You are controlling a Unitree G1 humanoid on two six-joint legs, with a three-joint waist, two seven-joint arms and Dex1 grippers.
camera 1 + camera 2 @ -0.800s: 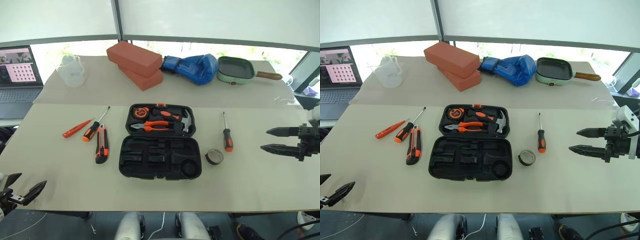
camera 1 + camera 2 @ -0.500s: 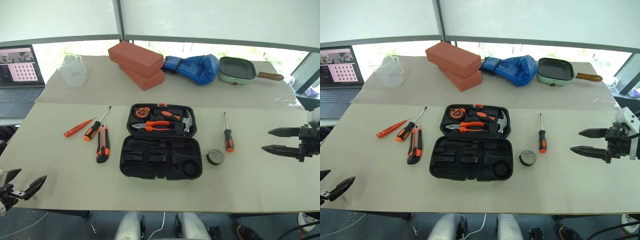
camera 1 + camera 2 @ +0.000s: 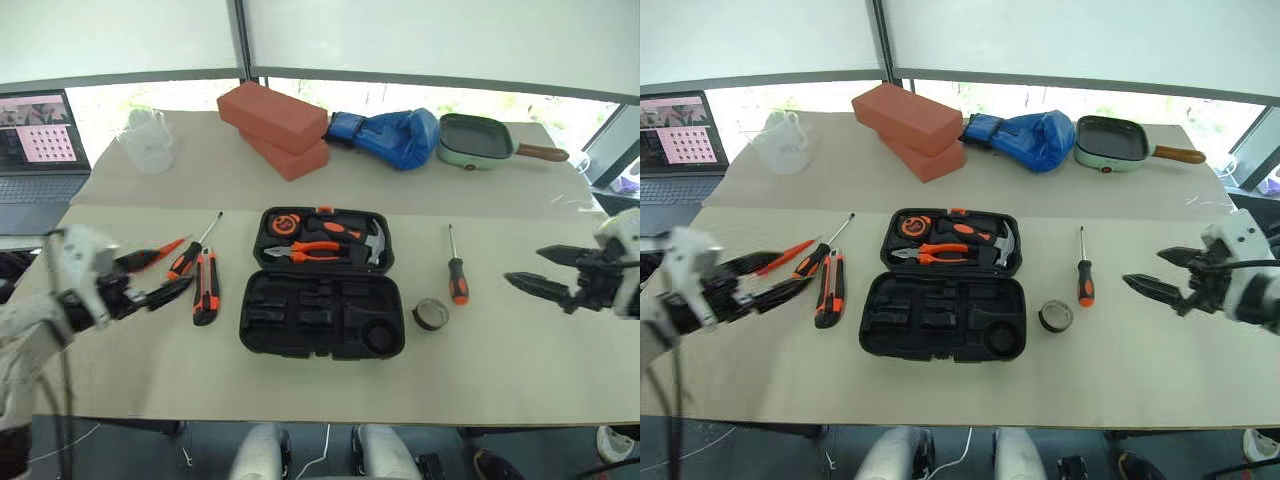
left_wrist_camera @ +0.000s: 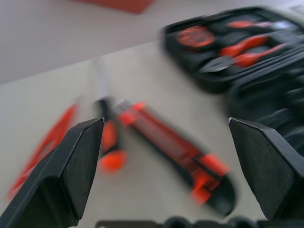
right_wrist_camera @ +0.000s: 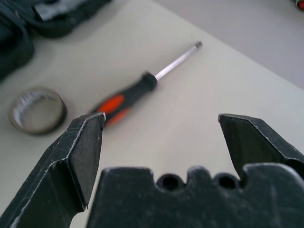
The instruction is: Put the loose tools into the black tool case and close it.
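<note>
The black tool case (image 3: 320,316) lies open at the table's middle, its near half showing bare recesses. To its left lie a slim red screwdriver (image 3: 172,245), a black-and-orange screwdriver (image 3: 183,262) and an orange-and-black utility knife (image 3: 204,290). My left gripper (image 3: 174,269) hovers open just left of them, its fingers pointing at them, and partly covers the red screwdriver. The left wrist view shows the knife (image 4: 175,152) between the open fingers. Right of the case lie a second screwdriver (image 3: 455,276) and a small black tape roll (image 3: 429,313). My right gripper (image 3: 523,265) is open farther right, pointing toward that screwdriver (image 5: 128,102) and the roll (image 5: 37,110).
The case's far half holds orange-handled pliers (image 3: 310,252), a hammer (image 3: 376,240) and other tools. Along the back of the table stand two bricks (image 3: 275,125), a blue boxing glove (image 3: 392,136), a green pan (image 3: 475,140) and a clear jug (image 3: 146,140). A laptop (image 3: 35,145) sits far left.
My left gripper has moved from the table's front left corner to beside the tools on the left. The right gripper has shifted a little toward the case.
</note>
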